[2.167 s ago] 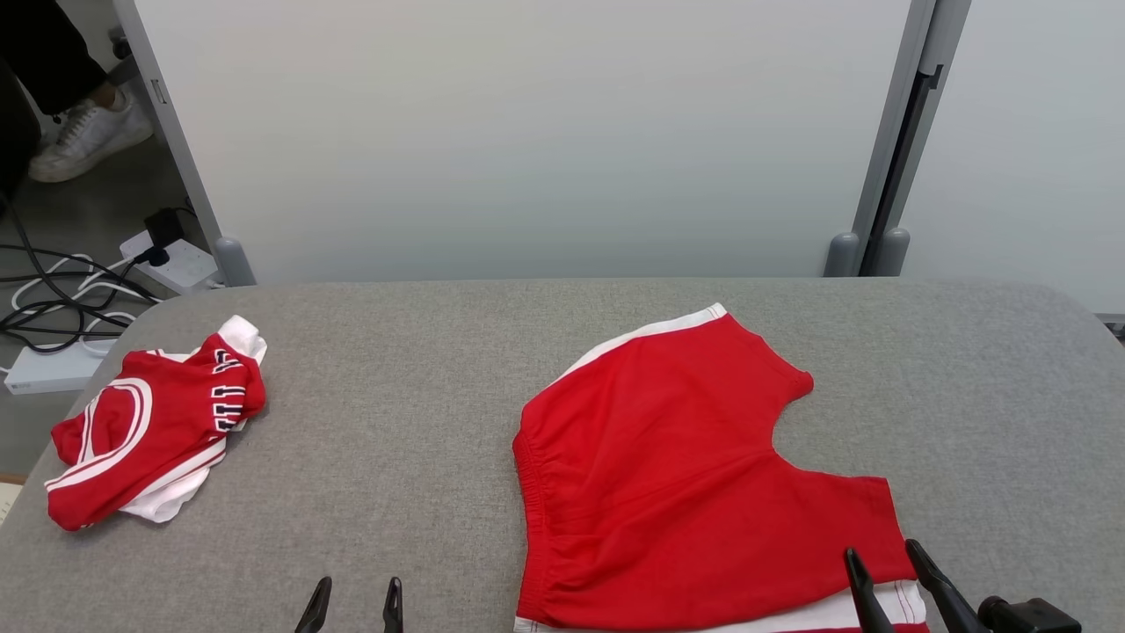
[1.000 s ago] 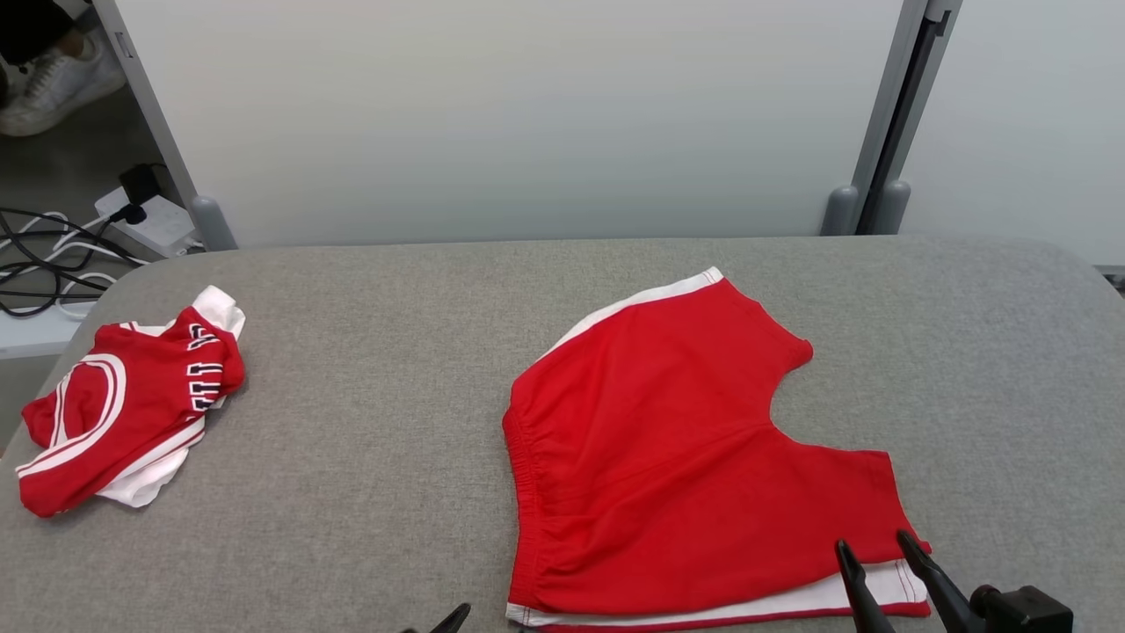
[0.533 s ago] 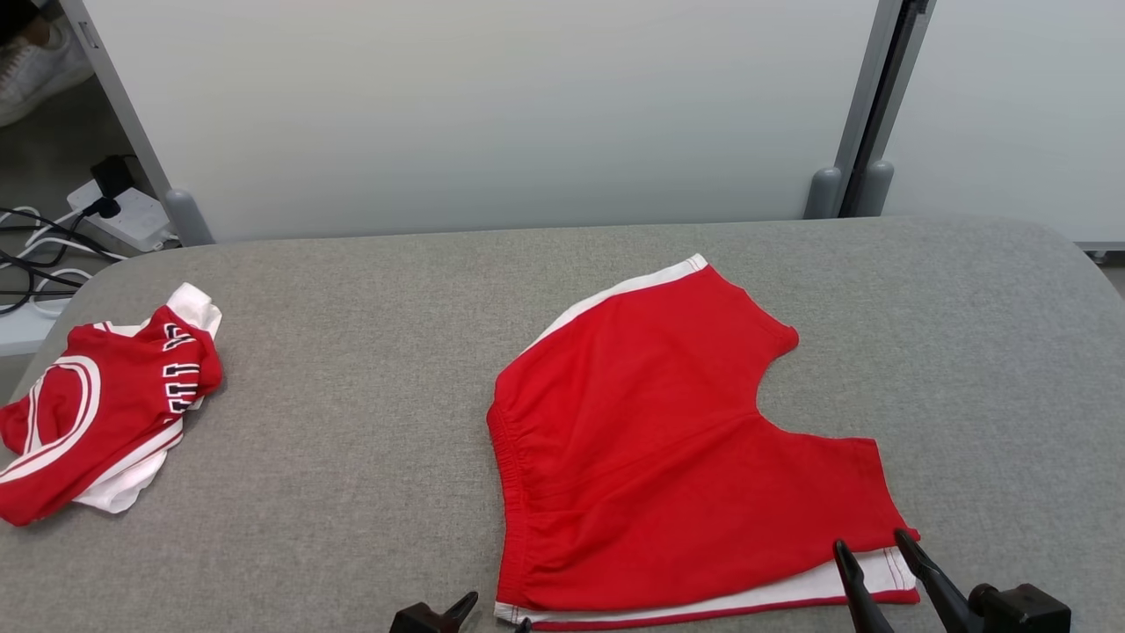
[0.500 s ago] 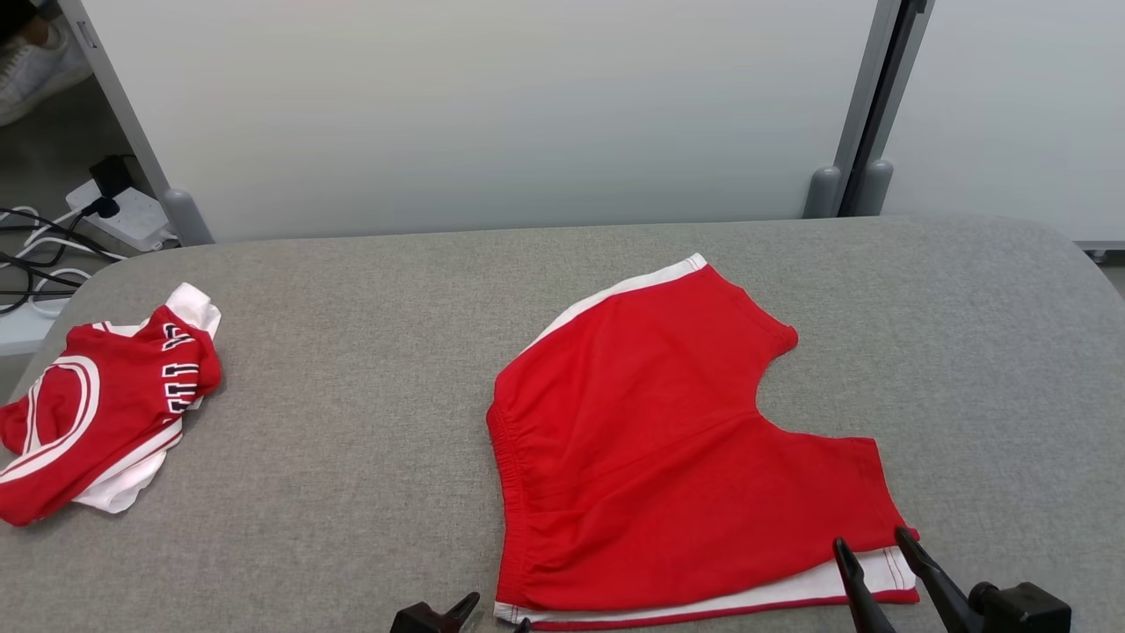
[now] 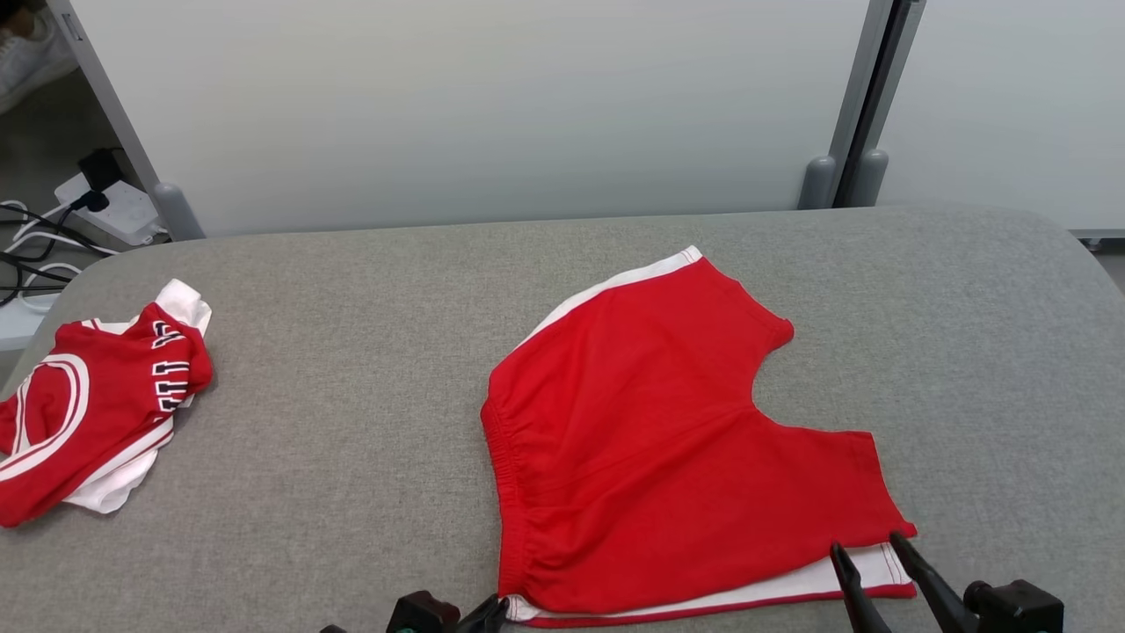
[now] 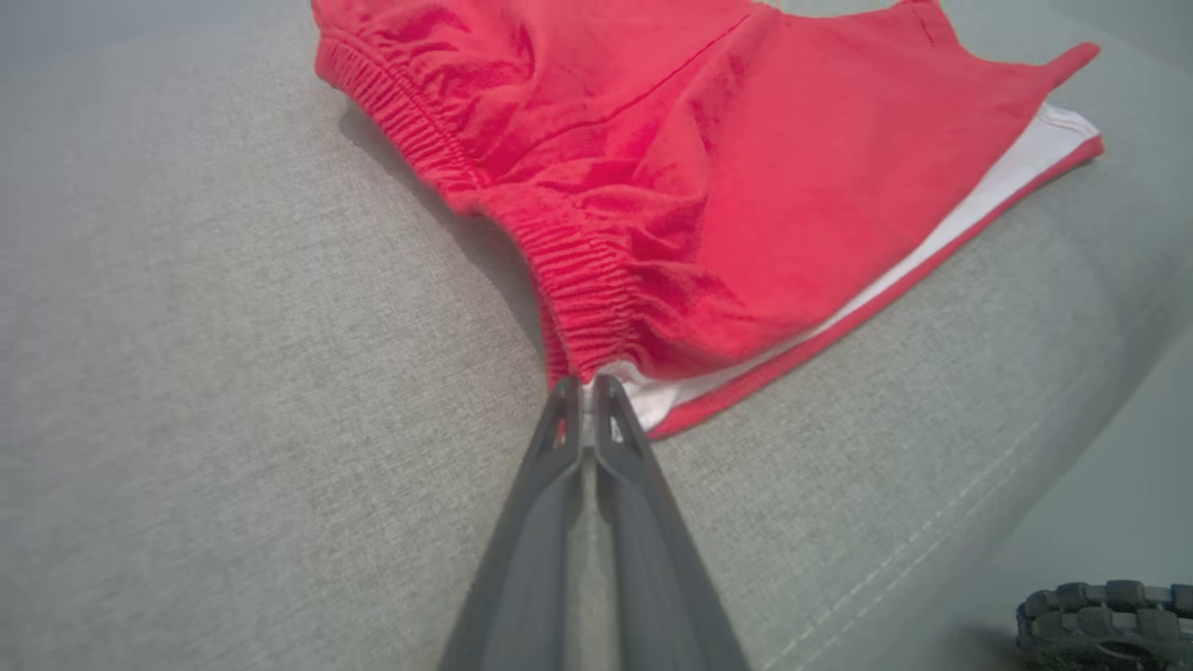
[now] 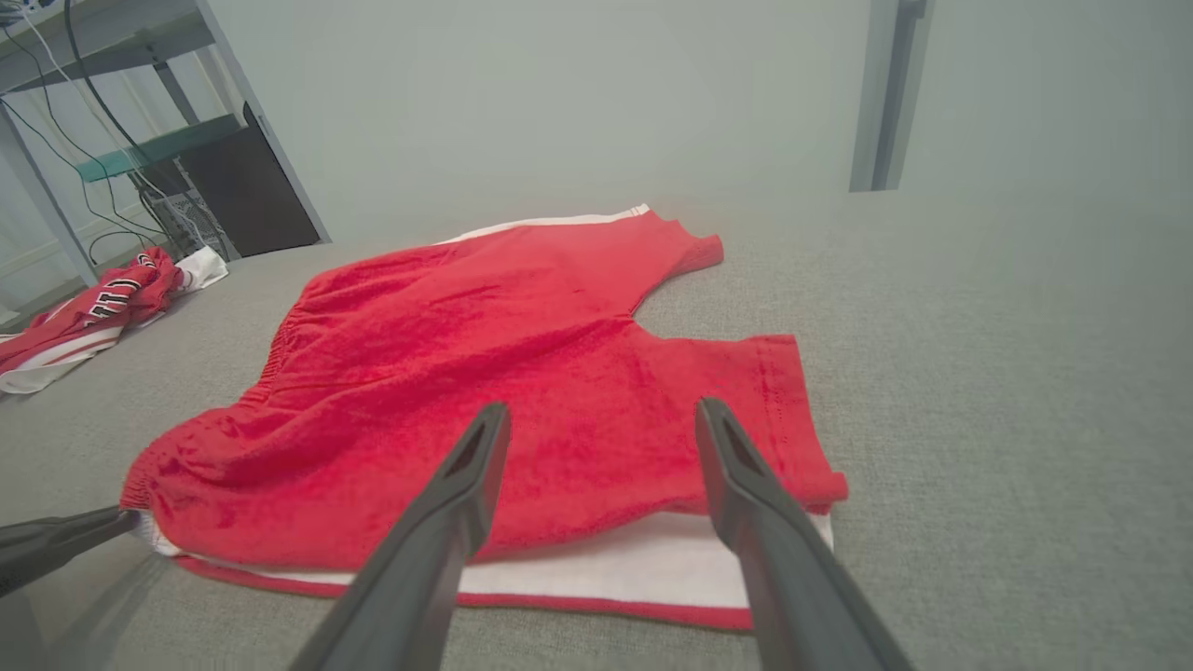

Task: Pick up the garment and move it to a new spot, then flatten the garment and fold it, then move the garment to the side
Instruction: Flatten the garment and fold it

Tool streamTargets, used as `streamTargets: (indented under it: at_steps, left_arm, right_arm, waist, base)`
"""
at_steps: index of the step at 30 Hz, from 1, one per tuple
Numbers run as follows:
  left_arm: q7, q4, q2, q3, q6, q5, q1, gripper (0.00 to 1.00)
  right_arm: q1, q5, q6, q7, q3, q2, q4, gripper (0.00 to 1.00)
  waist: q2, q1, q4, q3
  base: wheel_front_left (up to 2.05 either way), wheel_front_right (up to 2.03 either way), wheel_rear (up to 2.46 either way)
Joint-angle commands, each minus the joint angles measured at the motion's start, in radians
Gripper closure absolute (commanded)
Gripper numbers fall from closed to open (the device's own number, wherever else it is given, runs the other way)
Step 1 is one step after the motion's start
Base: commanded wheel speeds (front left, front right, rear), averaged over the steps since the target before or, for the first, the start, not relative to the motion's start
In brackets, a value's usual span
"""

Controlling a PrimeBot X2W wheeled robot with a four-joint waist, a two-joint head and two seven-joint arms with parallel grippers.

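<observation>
Lower centre, left end effector (image 6: 582, 384) sits closed at the red shorts (image 5: 650, 440), waistband corner; right end effector (image 7: 601, 417) gapes empty.

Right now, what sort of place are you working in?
Probably a lab or test room: a grey fabric-covered table, pale partition panels behind it, a power strip and loose cables on the floor, red shorts laid out.

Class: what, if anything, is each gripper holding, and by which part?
The left gripper appears shut on the red shorts at the near waistband corner. The right gripper is open over the leg hem, holding nothing.
</observation>
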Motion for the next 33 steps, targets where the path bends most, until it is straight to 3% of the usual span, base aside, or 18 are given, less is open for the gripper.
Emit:
streamTargets:
  at_steps: [1,6,12,22,24,26,27,28,30,31,33]
  left_arm:
    - [-0.009,-0.015,0.010,0.028,-0.004,-0.015,-0.052,1.00]
    - [-0.009,-0.028,0.035,0.035,-0.004,-0.021,-0.051,1.00]
    - [-0.009,-0.063,0.063,0.050,-0.004,-0.017,-0.036,1.00]
    - [-0.009,-0.095,0.063,0.050,-0.004,-0.021,-0.026,1.00]
    - [-0.009,-0.100,0.065,0.048,-0.004,-0.023,-0.025,1.00]
    - [-0.009,-0.101,0.068,0.045,-0.004,-0.025,-0.025,1.00]
    - [-0.009,-0.101,0.068,0.045,-0.004,-0.025,-0.025,1.00]
    - [-0.009,-0.101,0.070,0.044,-0.004,-0.026,-0.026,1.00]
    - [-0.009,-0.104,0.072,0.044,-0.004,-0.028,-0.028,1.00]
    - [-0.009,-0.104,0.073,0.044,-0.004,-0.029,-0.029,1.00]
    - [-0.009,-0.105,0.076,0.043,-0.004,-0.030,-0.031,1.00]
  right_arm:
    - [-0.039,0.019,0.000,-0.013,0.022,-0.025,-0.006,0.00]
    - [-0.072,0.131,0.000,0.002,0.075,-0.068,0.113,0.00]
    - [-0.157,0.265,0.000,0.132,0.110,-0.133,0.225,0.00]
    - [-0.208,0.323,0.000,0.279,0.146,-0.158,0.281,0.01]
    - [-0.211,0.322,0.000,0.285,0.151,-0.156,0.285,0.31]
    - [-0.216,0.326,0.000,0.290,0.156,-0.152,0.290,0.51]
    - [-0.216,0.326,0.000,0.290,0.156,-0.152,0.290,0.51]
    - [-0.218,0.326,0.000,0.290,0.159,-0.151,0.292,0.62]
    - [-0.223,0.331,0.000,0.293,0.167,-0.148,0.297,0.93]
    - [-0.225,0.333,0.000,0.294,0.168,-0.147,0.301,1.00]
    - [-0.231,0.339,0.000,0.295,0.171,-0.146,0.309,1.00]
  waist:
    - [0.0000,0.0000,0.001,0.001]
    - [0.0000,0.0000,0.007,0.006]
    - [0.0000,0.0000,0.023,0.010]
    - [0.0000,0.0000,0.036,0.004]
    - [0.0000,0.0000,0.033,0.005]
    - [0.0000,0.0000,0.030,0.007]
    - [0.0000,0.0000,0.030,0.007]
    - [0.0000,0.0000,0.029,0.008]
    - [0.0000,0.0000,0.027,0.009]
    - [0.0000,0.0000,0.027,0.009]
    - [0.0000,0.0000,0.025,0.010]
  base:
    - [0.00,0.00,0.00]
    - [0.00,0.00,0.00]
    - [0.00,0.00,0.00]
    - [0.00,0.00,0.00]
    - [0.00,0.00,0.00]
    - [0.00,0.00,0.00]
    - [0.00,0.00,0.00]
    - [0.00,0.00,0.00]
    - [0.00,0.00,0.00]
    - [0.00,0.00,0.00]
    - [0.00,0.00,0.00]
